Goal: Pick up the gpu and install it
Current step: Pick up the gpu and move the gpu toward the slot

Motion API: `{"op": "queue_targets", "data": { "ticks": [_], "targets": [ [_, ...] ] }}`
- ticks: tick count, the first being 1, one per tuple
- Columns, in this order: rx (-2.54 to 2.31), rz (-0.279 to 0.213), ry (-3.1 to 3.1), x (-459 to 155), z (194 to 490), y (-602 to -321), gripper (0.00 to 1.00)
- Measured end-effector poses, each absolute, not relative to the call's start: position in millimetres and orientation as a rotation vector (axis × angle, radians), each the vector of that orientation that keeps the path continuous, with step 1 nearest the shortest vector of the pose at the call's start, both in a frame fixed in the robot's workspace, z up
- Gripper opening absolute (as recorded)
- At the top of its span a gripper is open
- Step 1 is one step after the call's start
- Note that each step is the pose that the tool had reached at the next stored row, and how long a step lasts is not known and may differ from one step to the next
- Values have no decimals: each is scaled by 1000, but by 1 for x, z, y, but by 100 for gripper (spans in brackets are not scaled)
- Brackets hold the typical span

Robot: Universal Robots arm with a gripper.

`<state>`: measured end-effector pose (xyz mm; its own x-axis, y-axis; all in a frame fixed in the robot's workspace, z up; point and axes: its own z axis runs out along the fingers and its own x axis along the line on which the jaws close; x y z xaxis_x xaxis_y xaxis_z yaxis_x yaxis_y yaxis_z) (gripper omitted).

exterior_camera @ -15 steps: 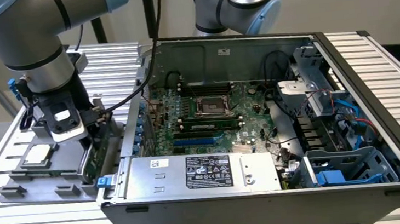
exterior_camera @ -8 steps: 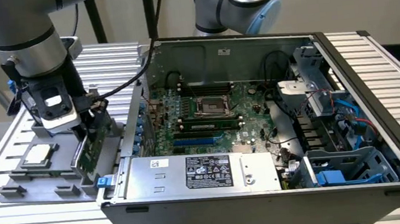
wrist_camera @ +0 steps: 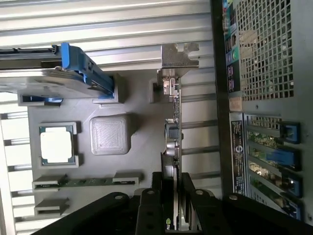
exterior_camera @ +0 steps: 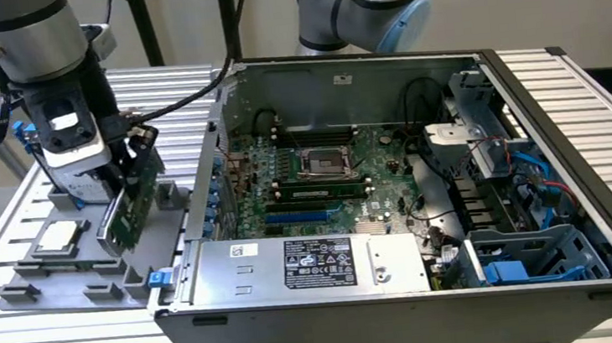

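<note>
The gpu [exterior_camera: 127, 207] is a thin green card standing on edge and tilted over the grey holder tray [exterior_camera: 57, 275], at the exterior view's left beside the open computer case [exterior_camera: 408, 296]. My gripper [exterior_camera: 136, 154] comes down from above and is shut on the card's upper edge. In the wrist view the gpu [wrist_camera: 173, 132] runs edge-on away from my gripper [wrist_camera: 173, 200], one black finger on each side, with its silver bracket [wrist_camera: 179, 58] at the far end. I cannot tell whether the card's lower edge still touches the tray [wrist_camera: 137, 161].
The tray also carries a processor chip [wrist_camera: 56, 145], a narrow memory stick [wrist_camera: 85, 182] and a silver hard drive with blue rails [wrist_camera: 58, 78]. Inside the case lie the motherboard [exterior_camera: 317, 166], its blue slots [exterior_camera: 305, 218], a power supply [exterior_camera: 315, 263] and blue cables [exterior_camera: 531, 175]. A second arm [exterior_camera: 374, 1] stands behind.
</note>
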<state>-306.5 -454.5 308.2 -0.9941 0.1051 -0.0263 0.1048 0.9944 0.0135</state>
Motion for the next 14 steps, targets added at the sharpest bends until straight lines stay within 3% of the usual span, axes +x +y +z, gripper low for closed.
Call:
{"op": "queue_targets", "data": {
  "ticks": [14],
  "targets": [
    [46,24,3120,-292,372,-454,27]
  ]
}}
